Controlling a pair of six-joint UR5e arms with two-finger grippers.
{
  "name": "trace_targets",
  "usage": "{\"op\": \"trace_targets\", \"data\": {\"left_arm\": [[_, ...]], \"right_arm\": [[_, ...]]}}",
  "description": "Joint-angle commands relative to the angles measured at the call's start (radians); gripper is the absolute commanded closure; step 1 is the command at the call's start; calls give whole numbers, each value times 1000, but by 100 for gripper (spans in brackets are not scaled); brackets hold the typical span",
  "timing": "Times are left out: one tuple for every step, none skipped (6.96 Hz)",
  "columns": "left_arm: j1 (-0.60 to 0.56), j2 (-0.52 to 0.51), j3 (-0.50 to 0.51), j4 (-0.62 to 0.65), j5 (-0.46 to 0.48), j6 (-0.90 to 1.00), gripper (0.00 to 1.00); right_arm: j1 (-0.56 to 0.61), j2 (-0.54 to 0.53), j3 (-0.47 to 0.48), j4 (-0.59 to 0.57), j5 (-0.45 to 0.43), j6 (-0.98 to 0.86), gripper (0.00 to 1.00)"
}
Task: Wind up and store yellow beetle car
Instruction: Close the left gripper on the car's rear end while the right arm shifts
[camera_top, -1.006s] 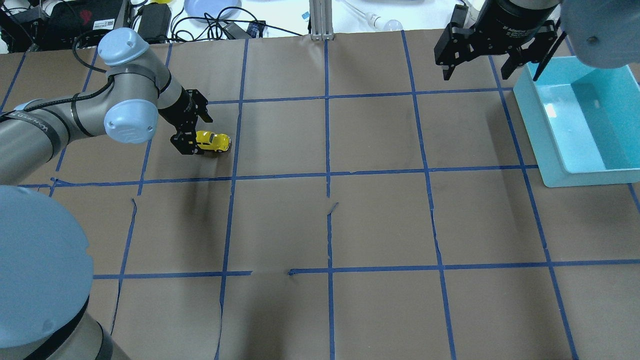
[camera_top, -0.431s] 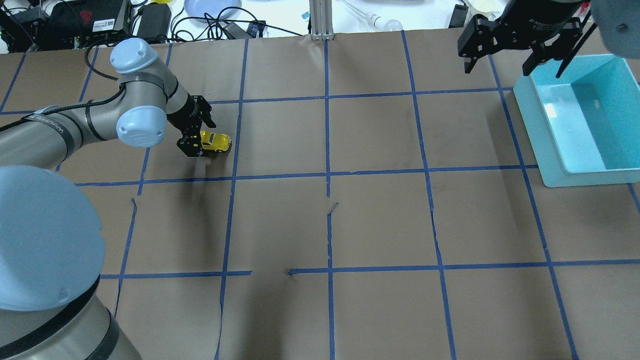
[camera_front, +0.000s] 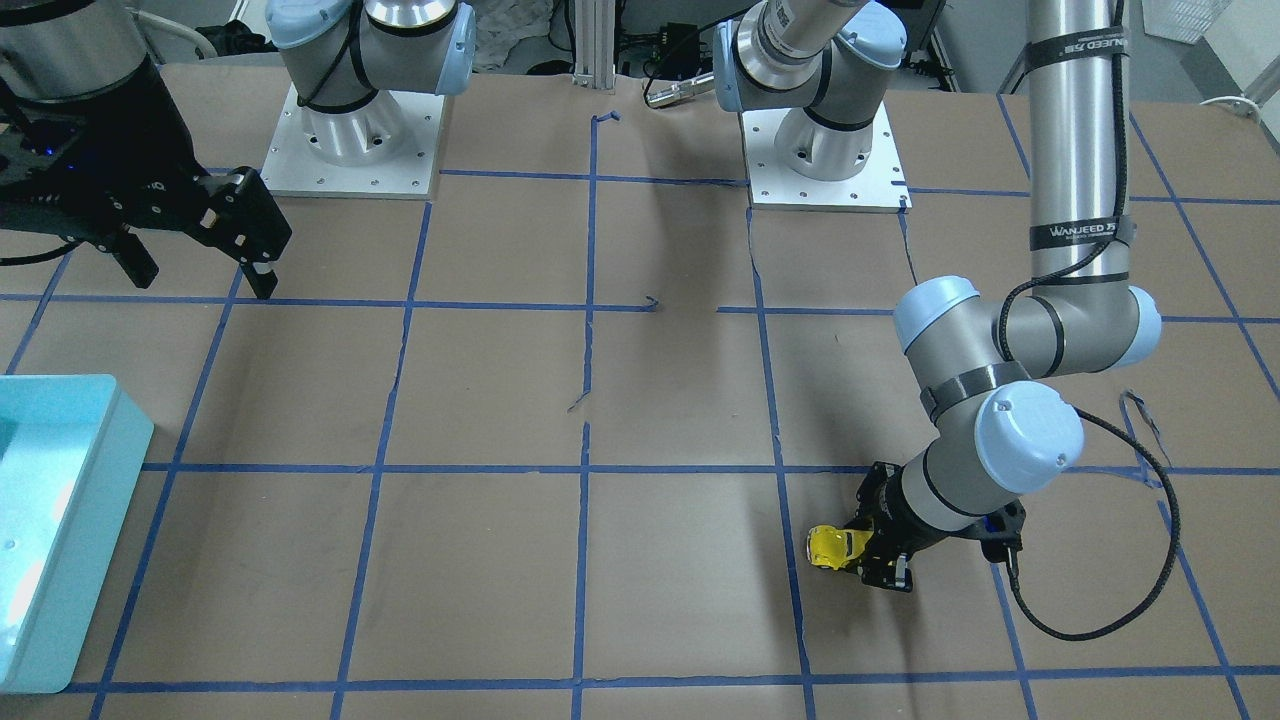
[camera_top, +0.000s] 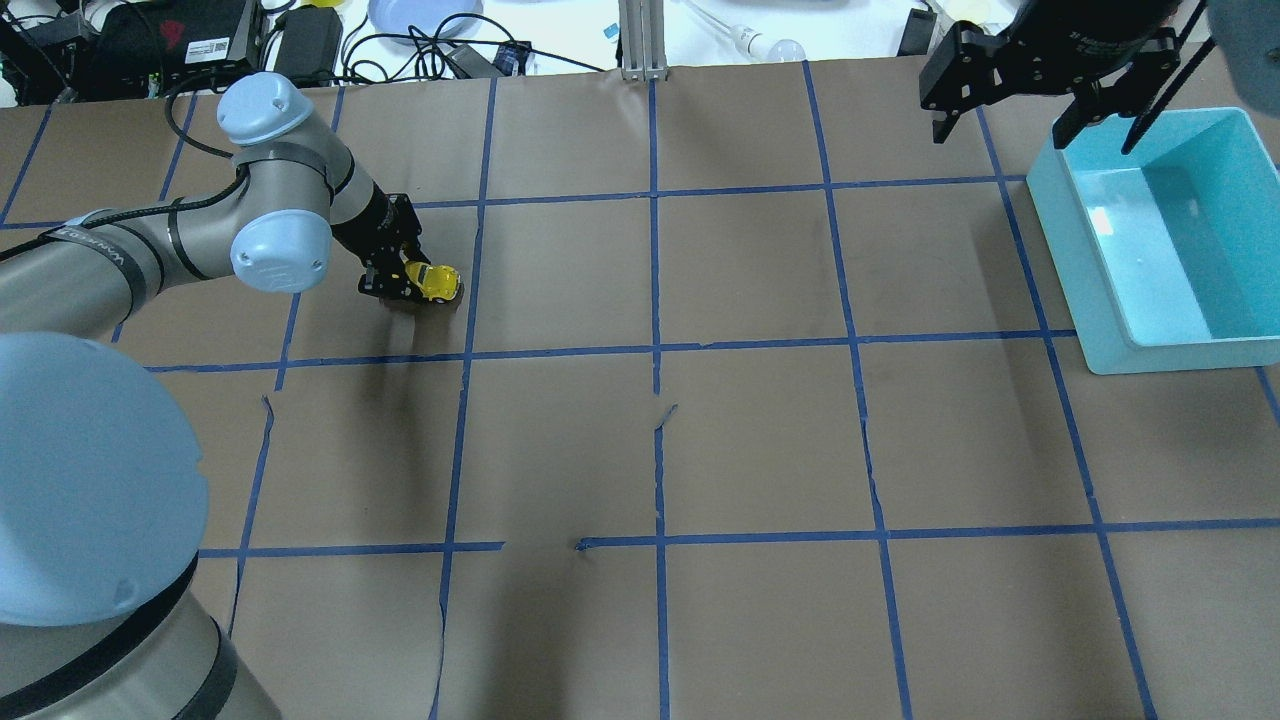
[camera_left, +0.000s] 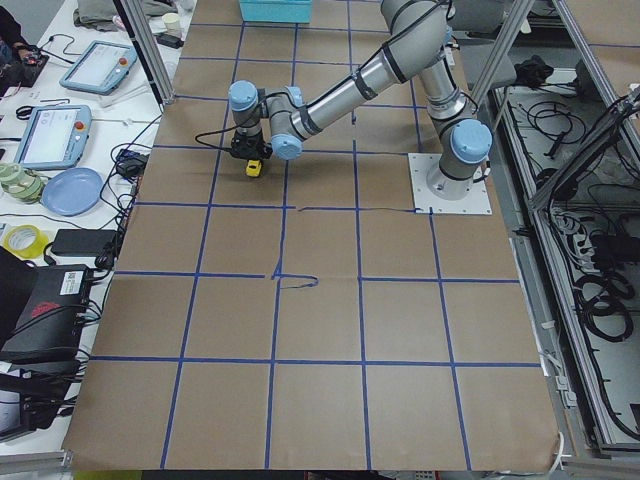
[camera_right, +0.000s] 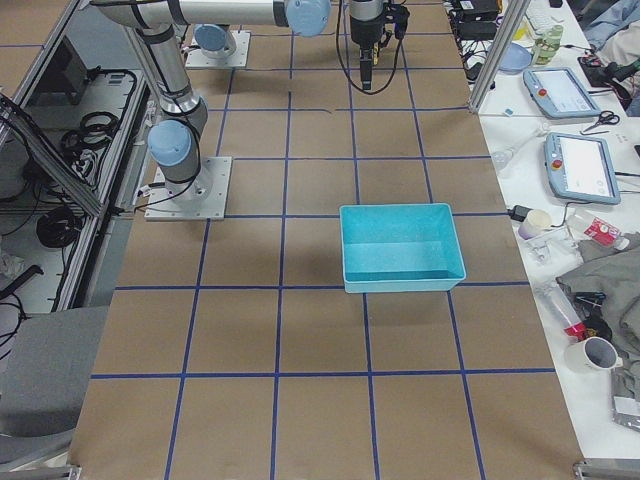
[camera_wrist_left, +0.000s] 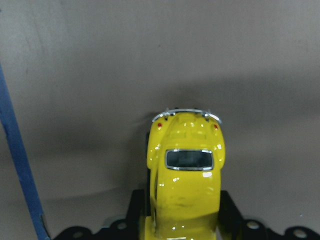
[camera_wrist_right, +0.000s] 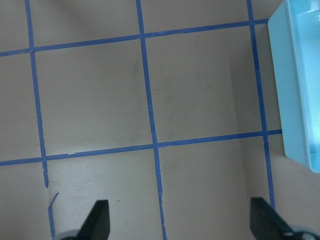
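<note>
The yellow beetle car (camera_top: 438, 284) sits on the brown paper at the far left of the table. It also shows in the front view (camera_front: 828, 546) and the left side view (camera_left: 254, 167). My left gripper (camera_top: 408, 279) is low at the table, with its black fingers shut on the car's sides. The left wrist view shows the car (camera_wrist_left: 186, 170) held between the fingers, its chrome bumper pointing away. My right gripper (camera_top: 1035, 100) hangs open and empty, high by the teal bin (camera_top: 1072, 250); its fingertips (camera_wrist_right: 98, 219) show wide apart.
The teal bin (camera_front: 70, 520) stands at the table's far right; I see nothing inside it (camera_right: 400, 272). Blue tape lines grid the brown paper. Cables, a blue plate (camera_top: 420, 18) and electronics lie beyond the table's far edge.
My left gripper's fingers have closed in on the car, and the left arm has shifted slightly. My right gripper has moved right and farther back, toward the bin's far corner.
</note>
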Motion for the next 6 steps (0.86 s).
{"op": "trace_targets", "data": {"left_arm": [[0,8,18,15,-14,-22,100],[-6,1,39,9,-84,-141,100],[-14,-4,41,13,-187,-212,100],[-27,-10,41,18,-194,-244,100],[-40,-19,41,21,-194,-312,100],[-44,-19,41,20,-198,-340,100]], "right_arm": [[78,-27,-1,20,-1,145,0],[104,-24,3,21,-10,187,0],[104,-18,16,23,-15,187,0],[103,-21,28,11,-15,189,0],[101,-22,28,12,-15,187,0],[101,-24,28,18,-16,187,0]]}}
